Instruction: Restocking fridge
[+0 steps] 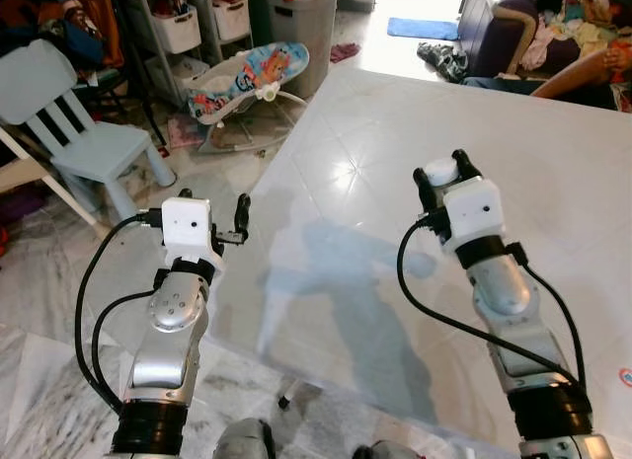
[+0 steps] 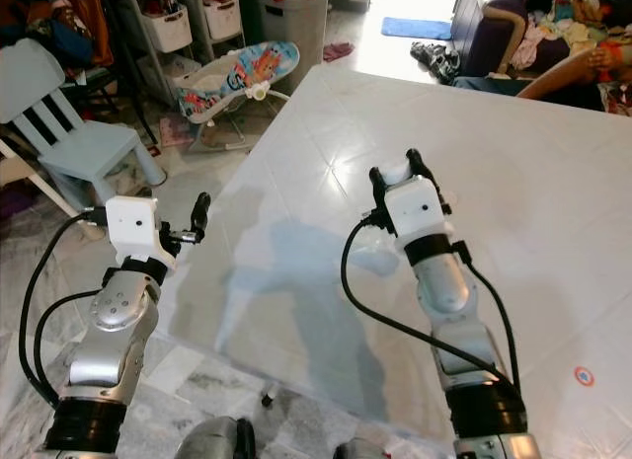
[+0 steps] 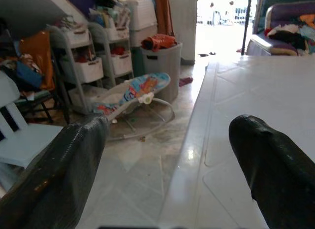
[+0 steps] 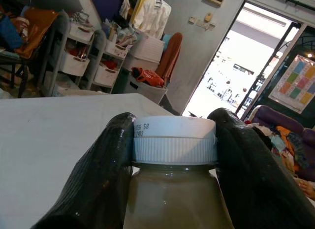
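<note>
Between the two black fingers of the right tool (image 4: 172,155) sits a bottle (image 4: 174,199), gripped at its white ribbed cap (image 4: 174,140), above the white desk (image 1: 553,173). Left tool (image 1: 240,220) hangs wide apart, holding nothing, just at the desk's left edge. Beyond that edge stand a blue chair (image 1: 74,133) and a baby bouncer (image 1: 247,79).

You're looking down on a white table (image 1: 553,163) over a marble floor (image 1: 59,281). A pale blue chair (image 1: 74,133) stands to the left, with a baby bouncer (image 1: 247,79), a grey bin (image 1: 306,20) and shelves (image 3: 88,56) beyond. Daylight pours through an open doorway (image 4: 231,76).
</note>
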Controlling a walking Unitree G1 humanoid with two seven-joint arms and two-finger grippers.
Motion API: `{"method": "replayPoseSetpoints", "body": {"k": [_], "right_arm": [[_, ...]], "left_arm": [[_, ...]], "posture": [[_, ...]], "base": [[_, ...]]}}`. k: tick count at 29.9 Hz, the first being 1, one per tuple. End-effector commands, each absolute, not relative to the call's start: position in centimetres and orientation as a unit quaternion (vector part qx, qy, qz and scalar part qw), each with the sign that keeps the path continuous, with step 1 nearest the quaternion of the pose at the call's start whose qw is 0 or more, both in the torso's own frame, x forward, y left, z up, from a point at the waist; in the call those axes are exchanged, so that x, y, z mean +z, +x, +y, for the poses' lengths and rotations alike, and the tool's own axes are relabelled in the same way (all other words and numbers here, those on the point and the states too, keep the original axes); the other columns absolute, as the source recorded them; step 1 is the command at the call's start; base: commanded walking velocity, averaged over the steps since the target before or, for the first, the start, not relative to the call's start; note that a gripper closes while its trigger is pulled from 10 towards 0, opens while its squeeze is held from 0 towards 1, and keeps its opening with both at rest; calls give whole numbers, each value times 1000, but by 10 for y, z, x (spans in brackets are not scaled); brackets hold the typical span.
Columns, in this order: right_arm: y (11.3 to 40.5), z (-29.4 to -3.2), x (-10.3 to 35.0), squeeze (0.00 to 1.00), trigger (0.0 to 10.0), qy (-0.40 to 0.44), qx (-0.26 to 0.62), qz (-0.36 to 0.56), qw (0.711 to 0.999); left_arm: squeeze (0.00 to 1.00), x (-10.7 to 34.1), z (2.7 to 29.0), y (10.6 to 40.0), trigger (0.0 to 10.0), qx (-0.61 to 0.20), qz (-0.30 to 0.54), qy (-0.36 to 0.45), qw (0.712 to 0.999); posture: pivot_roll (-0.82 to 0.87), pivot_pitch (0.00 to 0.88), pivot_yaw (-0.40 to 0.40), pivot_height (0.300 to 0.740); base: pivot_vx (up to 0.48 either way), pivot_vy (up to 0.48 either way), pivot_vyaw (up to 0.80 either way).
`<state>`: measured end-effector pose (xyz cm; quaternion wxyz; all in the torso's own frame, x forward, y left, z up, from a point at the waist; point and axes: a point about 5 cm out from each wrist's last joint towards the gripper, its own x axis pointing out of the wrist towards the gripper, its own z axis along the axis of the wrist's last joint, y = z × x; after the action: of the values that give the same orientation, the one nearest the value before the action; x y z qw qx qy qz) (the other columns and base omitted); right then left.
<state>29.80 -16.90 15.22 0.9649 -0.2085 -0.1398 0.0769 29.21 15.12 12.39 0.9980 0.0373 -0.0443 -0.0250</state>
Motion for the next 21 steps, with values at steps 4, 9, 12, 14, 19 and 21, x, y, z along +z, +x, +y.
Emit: {"method": "replayPoseSetpoints", "body": {"k": [4,9,12,14,19,21], "right_arm": [[307,-164,176,0,10000,-192,76,-183,961],[332,-152,177,0,10000,-39,89,-163,982],[336,-145,183,0,10000,-52,103,-194,974],[337,-144,184,0,10000,-58,106,-201,972],[343,-120,192,0,10000,34,182,-244,952],[342,-108,187,0,10000,8,222,-246,944]], "left_arm": [[0,127,155,295,10000,-12,-52,43,998],[0,129,149,297,10000,-22,-58,38,997],[0,130,149,298,10000,-26,-60,36,997],[0,131,149,298,10000,-26,-60,36,997],[0,132,148,298,10000,-37,-61,32,997],[0,133,148,297,10000,-43,-63,29,997]], "posture": [[-8,0,20,740],[1,0,31,740],[8,0,32,740],[8,0,32,740],[46,0,30,740],[63,0,30,740]], "base": [[0,0,0],[0,0,0],[0,0,0],[0,0,0],[0,0,0],[0,0,0]]}}
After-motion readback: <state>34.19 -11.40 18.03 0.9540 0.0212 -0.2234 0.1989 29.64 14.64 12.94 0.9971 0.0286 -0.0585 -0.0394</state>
